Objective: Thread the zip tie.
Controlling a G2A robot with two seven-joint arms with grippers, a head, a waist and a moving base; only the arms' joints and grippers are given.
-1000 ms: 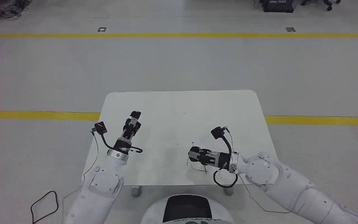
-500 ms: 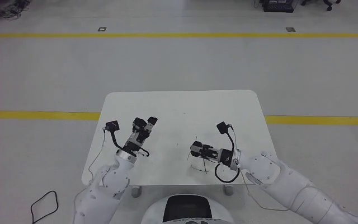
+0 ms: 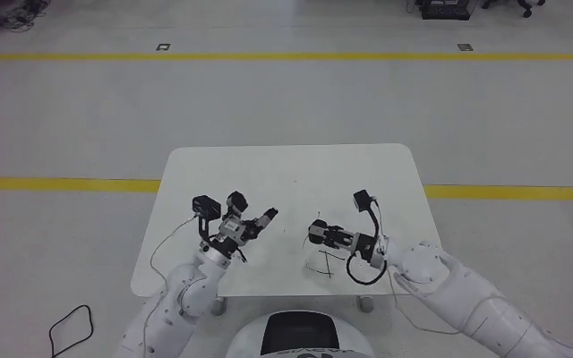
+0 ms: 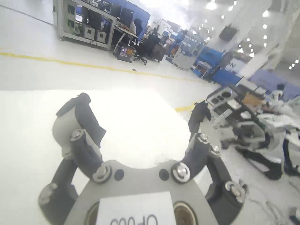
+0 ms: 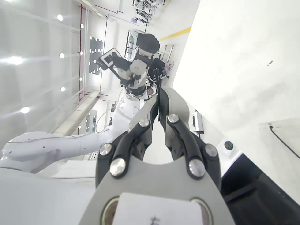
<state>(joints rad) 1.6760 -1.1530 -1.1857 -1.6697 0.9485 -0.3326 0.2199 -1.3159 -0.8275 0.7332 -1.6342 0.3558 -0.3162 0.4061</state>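
A thin black zip tie [image 5: 159,99] stands pinched between the fingers of my right gripper [image 5: 159,91], which is shut on it. In the top view that gripper [image 3: 313,235] hovers over the table's front right part, and a clear stand's thin black strips show below it. My left gripper [image 3: 256,208] is open with nothing in it, a short way to the left, pointing at the right one. Its two fingers [image 4: 80,120] spread wide in the left wrist view, with the right gripper [image 4: 234,122] blurred beyond. The right wrist view shows the left gripper [image 5: 138,66] farther off.
The white table [image 3: 286,170] bears nothing else apart from a clear stand with thin black strips and a tiny dark speck [image 5: 270,63]. Cables loop off both wrists near the front edge. A yellow floor line [image 3: 81,184] runs behind the table.
My left arm has swung right toward the table's middle and turned its open gripper to face the right one. The right gripper, still shut on the tie, shifted slightly back.
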